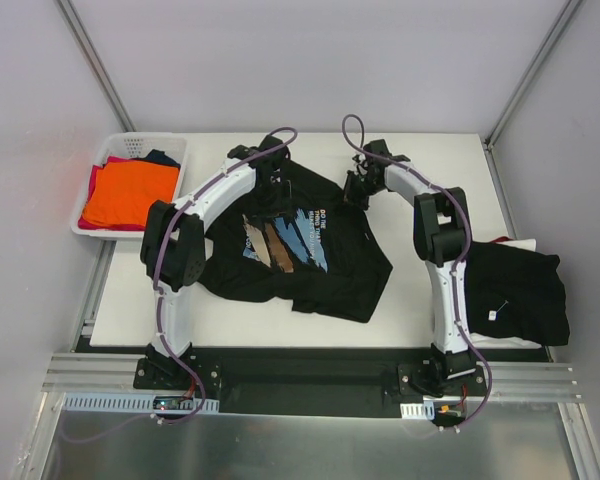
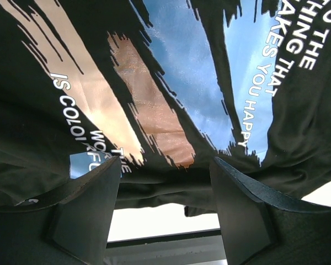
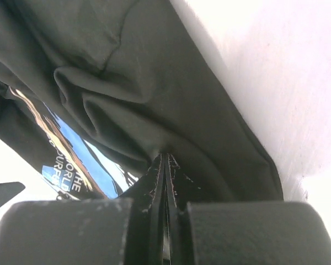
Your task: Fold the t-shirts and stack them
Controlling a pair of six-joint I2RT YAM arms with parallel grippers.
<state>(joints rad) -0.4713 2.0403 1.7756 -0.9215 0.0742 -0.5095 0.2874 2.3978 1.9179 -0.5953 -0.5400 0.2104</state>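
The right gripper (image 3: 165,157) has its fingers pressed together on a fold of black cloth at the far right corner of the printed shirt (image 1: 315,262). The left gripper (image 2: 165,185) stands with fingers (image 2: 91,207) well apart, gripping nothing, above the shirt at the far end of the brush-stroke print. The printed shirt lies spread on the table (image 1: 430,170). Left of it, an orange shirt (image 1: 130,192) fills the basket (image 1: 130,137). Right of it lies a black shirt (image 1: 520,290).
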